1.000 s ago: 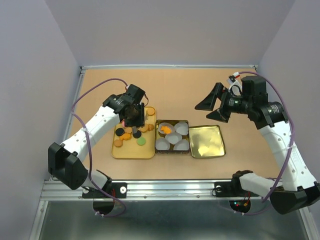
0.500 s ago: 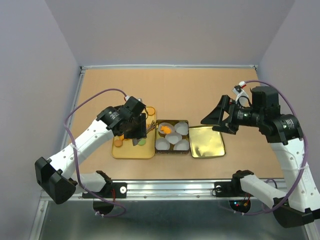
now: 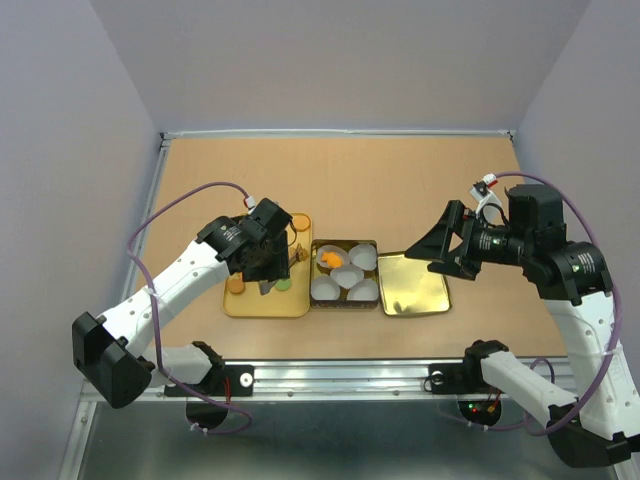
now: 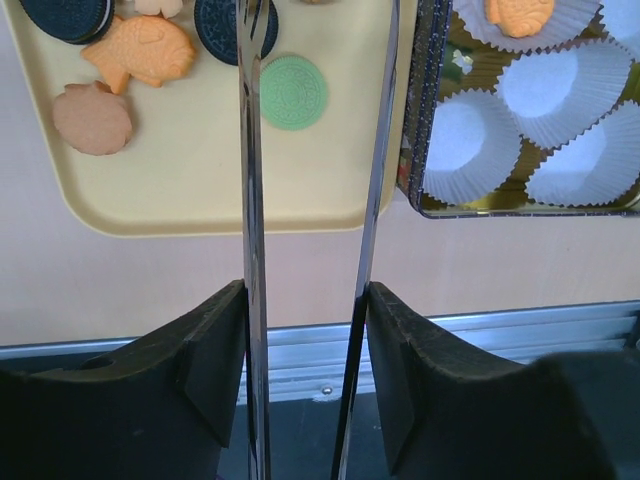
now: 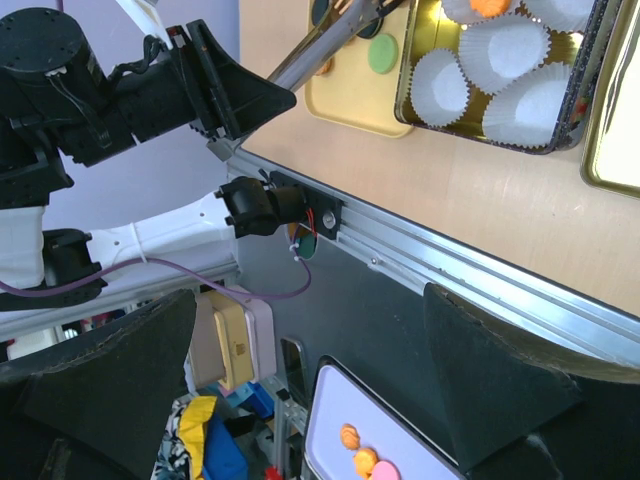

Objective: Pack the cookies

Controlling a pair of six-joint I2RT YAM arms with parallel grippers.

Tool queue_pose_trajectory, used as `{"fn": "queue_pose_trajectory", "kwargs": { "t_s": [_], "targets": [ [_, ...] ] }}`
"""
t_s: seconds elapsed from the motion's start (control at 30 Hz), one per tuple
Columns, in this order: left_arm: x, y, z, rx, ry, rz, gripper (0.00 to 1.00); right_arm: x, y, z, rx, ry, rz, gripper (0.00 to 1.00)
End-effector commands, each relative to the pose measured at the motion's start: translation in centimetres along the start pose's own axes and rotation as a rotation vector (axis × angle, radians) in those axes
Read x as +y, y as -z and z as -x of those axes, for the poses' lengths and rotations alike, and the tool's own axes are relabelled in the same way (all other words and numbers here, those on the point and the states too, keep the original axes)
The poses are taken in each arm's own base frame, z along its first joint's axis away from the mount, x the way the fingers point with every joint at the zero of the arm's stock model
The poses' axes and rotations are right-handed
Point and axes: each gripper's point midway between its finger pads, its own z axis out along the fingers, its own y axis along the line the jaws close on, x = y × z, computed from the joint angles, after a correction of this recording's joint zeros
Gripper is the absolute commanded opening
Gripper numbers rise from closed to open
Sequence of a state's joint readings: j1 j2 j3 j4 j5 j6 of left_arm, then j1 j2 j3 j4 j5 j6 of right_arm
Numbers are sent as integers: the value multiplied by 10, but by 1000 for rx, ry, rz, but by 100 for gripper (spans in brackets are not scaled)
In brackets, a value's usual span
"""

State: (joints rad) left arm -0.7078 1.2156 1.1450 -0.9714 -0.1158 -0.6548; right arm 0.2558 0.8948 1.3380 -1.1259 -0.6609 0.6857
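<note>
The cookies lie on a yellow tray (image 3: 262,304): a green round one (image 4: 293,92), two black ones (image 4: 228,28), an orange fish shape (image 4: 142,50) and a tan shell shape (image 4: 92,118). One orange cookie (image 4: 518,12) sits in a white paper cup in the tin (image 3: 345,300). My left gripper (image 3: 266,258) (image 4: 305,300) holds metal tongs (image 4: 252,190), whose open blades reach over the tray on either side of the green cookie. My right gripper (image 3: 440,245) (image 5: 300,370) is open and empty, in the air above the gold lid (image 3: 412,285).
The tin (image 4: 412,150) holds several empty white fluted cups (image 4: 470,145) and stands just right of the tray. The lid lies flat to the tin's right. The metal rail of the table's near edge (image 4: 480,335) runs below the tray.
My left gripper moved with the tongs from the far part of the tray toward its near part. My right arm swung right and toward the near edge, above the lid.
</note>
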Motion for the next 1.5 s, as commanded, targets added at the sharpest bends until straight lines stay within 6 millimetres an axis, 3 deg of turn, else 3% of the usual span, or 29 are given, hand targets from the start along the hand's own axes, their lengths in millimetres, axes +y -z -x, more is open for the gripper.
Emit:
{"fn": "queue_pose_trajectory", "kwargs": {
  "t_s": [0.0,0.23,0.43,0.63,1.0,1.17,1.27,1.47],
  "targets": [
    [8,0,6,-25,-13,55,59,-3,0,-3,-5,-11,-6,100],
    [7,-14,0,-5,-33,48,58,-6,0,-4,-5,-14,-17,100],
    [2,-24,-5,9,-28,21,44,-10,0,-6,0,-8,-32,100],
    [4,-28,-12,24,-28,20,39,-13,0,-7,4,-7,-42,100],
    [-4,29,33,-82,-13,30,34,-8,2,-1,-12,26,-40,100],
    [-25,64,52,-153,15,-66,33,-2,7,3,-31,50,-41,100],
    [-53,84,56,-185,2,-188,33,-1,11,5,-44,66,-52,100],
    [-112,92,32,-171,-88,-350,33,-7,15,2,-47,89,-84,100]
  ]
}}
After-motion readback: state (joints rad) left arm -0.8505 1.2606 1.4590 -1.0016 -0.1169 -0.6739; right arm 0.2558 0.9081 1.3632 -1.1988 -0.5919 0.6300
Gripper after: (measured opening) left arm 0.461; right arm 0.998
